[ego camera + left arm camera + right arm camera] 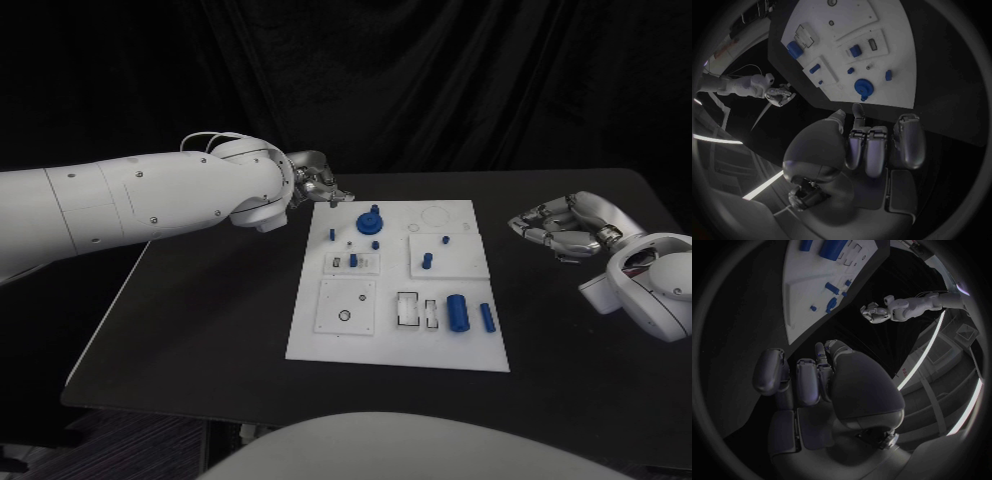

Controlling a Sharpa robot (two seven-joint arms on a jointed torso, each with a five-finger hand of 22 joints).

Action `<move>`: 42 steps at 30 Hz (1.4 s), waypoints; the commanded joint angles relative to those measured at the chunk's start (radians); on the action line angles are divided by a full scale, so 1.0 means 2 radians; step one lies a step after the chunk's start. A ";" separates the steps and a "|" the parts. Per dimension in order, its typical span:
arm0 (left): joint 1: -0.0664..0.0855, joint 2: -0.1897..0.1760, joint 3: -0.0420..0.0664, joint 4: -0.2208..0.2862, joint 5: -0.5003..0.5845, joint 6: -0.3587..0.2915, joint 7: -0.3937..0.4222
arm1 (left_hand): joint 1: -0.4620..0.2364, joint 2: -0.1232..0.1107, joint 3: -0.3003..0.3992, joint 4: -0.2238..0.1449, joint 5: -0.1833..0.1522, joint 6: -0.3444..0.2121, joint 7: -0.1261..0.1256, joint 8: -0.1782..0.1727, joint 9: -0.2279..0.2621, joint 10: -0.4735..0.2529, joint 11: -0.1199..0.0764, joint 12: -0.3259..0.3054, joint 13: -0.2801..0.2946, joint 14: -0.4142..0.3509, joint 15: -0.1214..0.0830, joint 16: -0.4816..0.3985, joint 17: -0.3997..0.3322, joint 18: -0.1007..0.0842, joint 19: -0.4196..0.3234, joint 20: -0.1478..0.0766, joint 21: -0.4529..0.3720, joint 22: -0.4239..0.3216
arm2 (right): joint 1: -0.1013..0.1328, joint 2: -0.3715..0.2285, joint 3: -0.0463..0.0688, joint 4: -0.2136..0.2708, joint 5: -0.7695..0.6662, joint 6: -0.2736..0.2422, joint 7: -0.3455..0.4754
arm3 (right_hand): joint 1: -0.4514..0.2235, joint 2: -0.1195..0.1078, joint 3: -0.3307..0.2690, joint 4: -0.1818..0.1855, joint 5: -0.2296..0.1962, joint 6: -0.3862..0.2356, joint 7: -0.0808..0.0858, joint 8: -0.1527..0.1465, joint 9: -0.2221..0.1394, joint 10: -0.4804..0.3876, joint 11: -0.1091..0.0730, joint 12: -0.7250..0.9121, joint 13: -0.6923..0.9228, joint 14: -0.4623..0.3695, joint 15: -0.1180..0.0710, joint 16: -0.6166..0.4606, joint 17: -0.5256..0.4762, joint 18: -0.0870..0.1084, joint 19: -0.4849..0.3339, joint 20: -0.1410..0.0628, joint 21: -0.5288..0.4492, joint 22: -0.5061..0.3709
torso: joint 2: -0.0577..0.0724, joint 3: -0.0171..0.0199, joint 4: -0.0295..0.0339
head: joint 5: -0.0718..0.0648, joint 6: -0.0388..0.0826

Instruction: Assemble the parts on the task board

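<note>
White left arm comes in from the left; left hand (320, 186) sits just off the board's (325, 340) far-left corner, fingers curled in, nothing in them as far as the wrist view (873, 145) shows. Silver metal fingers, smooth rounded pads.

Board: flat white plate, matte, mid-table, with raised square sub-plates and cut-outs. Parts look like glossy blue plastic. Left to right: small pegs (352, 260) on the left sub-plate, round knob (371, 220) with a stem near the far edge, a short peg (427, 261) standing on the right sub-plate, fat cylinder (457, 312) and slim bar (488, 317) lying loose near the front-right. Round hole (343, 317) in the front-left sub-plate and rectangular slots (408, 306) look unfilled.

Right hand (562, 228) hangs off the board's right edge, well apart from it, fingers curled, holding nothing.

Step, my read: between picks, neither hand on a part. Left hand is nearest the knob, so likely a reach for that. Next move needs the fingers to spread, come down over the stem and pinch it without knocking the pegs just beside it.

Table (188, 340): black, matte.
</note>
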 commanded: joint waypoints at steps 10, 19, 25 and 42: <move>-0.006 0.051 -0.001 -0.095 -0.008 0.088 -0.019 | 0.009 0.003 0.003 -0.001 -0.003 -0.015 0.004 -0.012 -0.002 0.054 0.003 0.002 0.132 0.054 0.002 -0.002 0.132 -0.001 -0.002 0.002 -0.005 0.052 | -0.003 0.000 0.000 0.000 -0.002 -0.001 0.005 | 0.003 0.001 0.000 -0.002 0.003 -0.001 0.002 -0.003 0.001 -0.005 0.000 -0.003 0.003 0.014 0.001 -0.003 0.012 0.010 -0.002 0.000 -0.002 0.058 | 0.005 0.0019 -0.0004 | 0.003 0.000; -0.028 0.078 -0.001 -0.135 -0.008 0.102 -0.019 | -0.002 0.005 -0.003 0.011 -0.018 -0.010 0.006 -0.014 -0.003 0.054 0.006 0.002 0.132 0.054 0.004 -0.002 0.132 -0.001 -0.002 0.005 -0.006 0.053 | -0.004 -0.001 0.000 0.001 -0.002 0.000 0.006 | 0.003 0.001 0.000 -0.002 0.003 -0.001 0.002 -0.003 0.001 -0.005 0.000 -0.003 0.003 0.014 0.001 -0.003 0.012 0.010 -0.002 0.000 -0.002 0.058 | 0.009 -0.0006 -0.0023 | 0.010 0.000; -0.039 0.088 -0.001 -0.154 -0.008 0.104 -0.018 | -0.029 0.010 -0.017 0.024 -0.040 -0.008 0.008 -0.018 -0.003 0.054 0.007 0.002 0.132 0.054 0.006 -0.002 0.132 -0.001 -0.001 0.007 -0.006 0.054 | -0.005 -0.003 0.000 0.002 -0.002 0.001 0.005 | 0.004 0.001 0.001 -0.003 0.003 -0.001 0.002 -0.003 0.001 -0.005 0.000 -0.003 0.003 0.014 0.001 -0.003 0.011 0.010 -0.002 0.000 -0.002 0.058 | 0.010 -0.0018 -0.0022 | 0.011 0.000; -0.046 0.091 -0.001 -0.165 -0.008 0.087 -0.012 | -0.023 0.008 -0.022 0.017 -0.036 0.002 0.003 0.001 0.022 0.054 0.004 0.002 0.132 0.054 0.003 -0.002 0.132 -0.001 0.000 0.005 -0.006 0.056 | -0.006 -0.005 0.000 0.002 -0.002 0.004 0.004 | 0.004 0.001 0.001 -0.003 0.003 -0.001 0.002 -0.003 0.001 -0.005 0.000 -0.003 0.003 0.014 0.001 -0.003 0.011 0.010 -0.002 0.000 -0.002 0.058 | 0.009 -0.0004 -0.0020 | 0.012 0.000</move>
